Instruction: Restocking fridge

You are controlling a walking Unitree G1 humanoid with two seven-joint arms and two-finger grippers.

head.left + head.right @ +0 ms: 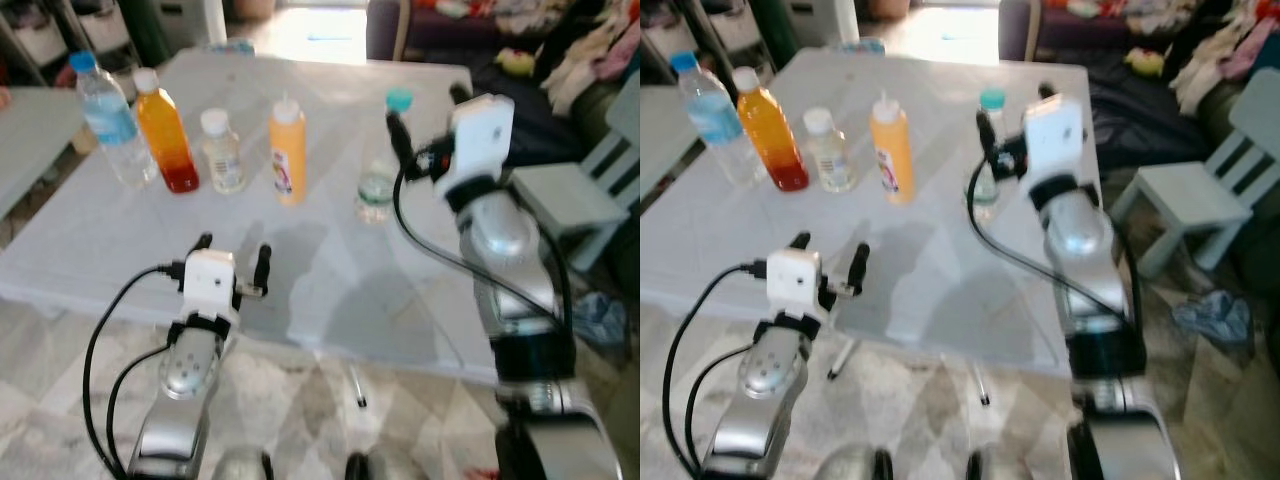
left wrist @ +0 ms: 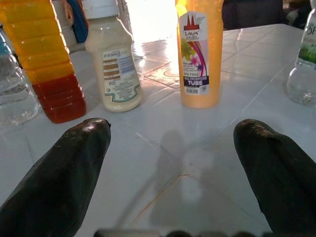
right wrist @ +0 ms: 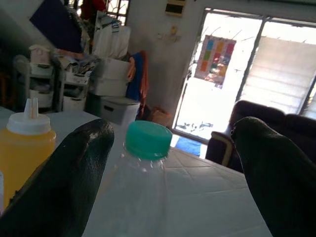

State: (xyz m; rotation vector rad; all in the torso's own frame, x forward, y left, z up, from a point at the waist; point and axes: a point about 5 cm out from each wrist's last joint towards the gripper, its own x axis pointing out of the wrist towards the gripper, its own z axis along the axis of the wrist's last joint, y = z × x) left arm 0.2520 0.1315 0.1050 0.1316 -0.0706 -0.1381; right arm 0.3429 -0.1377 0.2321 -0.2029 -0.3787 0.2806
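Note:
Five bottles stand on the white tiled table [image 1: 330, 300]: a clear water bottle with a blue cap [image 1: 108, 120], an orange juice bottle [image 1: 166, 132], a small cream bottle [image 1: 223, 152], a yellow squeeze bottle [image 1: 288, 152] and a clear bottle with a teal cap [image 1: 380, 185]. My right gripper [image 1: 428, 112] is open at the height of the teal cap [image 3: 147, 139], one finger on each side and apart from it. Low over the table's near edge, my left gripper [image 1: 233, 252] is open and holds nothing, facing the cream bottle [image 2: 112, 64] and the yellow bottle [image 2: 200, 54].
A pale blue chair [image 1: 575, 195] stands right of the table. Behind it is a dark sofa [image 1: 540, 60] piled with clothes. Another grey table [image 1: 30, 130] is at the left. Shelves with boxes [image 3: 54, 79] line the far wall.

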